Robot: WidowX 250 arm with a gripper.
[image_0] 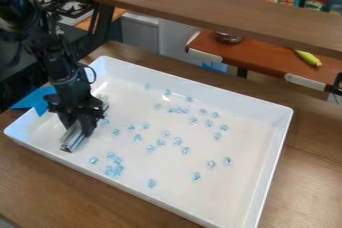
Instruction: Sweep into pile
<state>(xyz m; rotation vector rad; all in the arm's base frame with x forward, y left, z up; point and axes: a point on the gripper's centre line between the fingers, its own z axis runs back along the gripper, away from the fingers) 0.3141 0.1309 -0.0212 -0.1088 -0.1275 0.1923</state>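
The black gripper (80, 124) is at the left side of the white tray, low over its floor and shut on a silvery bar-like sweeping tool (73, 137). The tool's lower end points toward the tray's front left, and part of it is hidden behind the gripper. Many small clear-blue pieces (177, 141) lie scattered over the white tray (227, 207), mostly right of the gripper. A tight cluster of pieces (114, 168) sits toward the front, and a short row (177, 110) lies near the middle back.
A wooden shelf beam (220, 13) crosses above the back of the table (40, 182). Blue tape (33, 99) is by the tray's left edge. Behind stand a toy stove (63, 4) and a red-brown counter (260, 59) with a yellow-green toy (308, 58) and a bowl.
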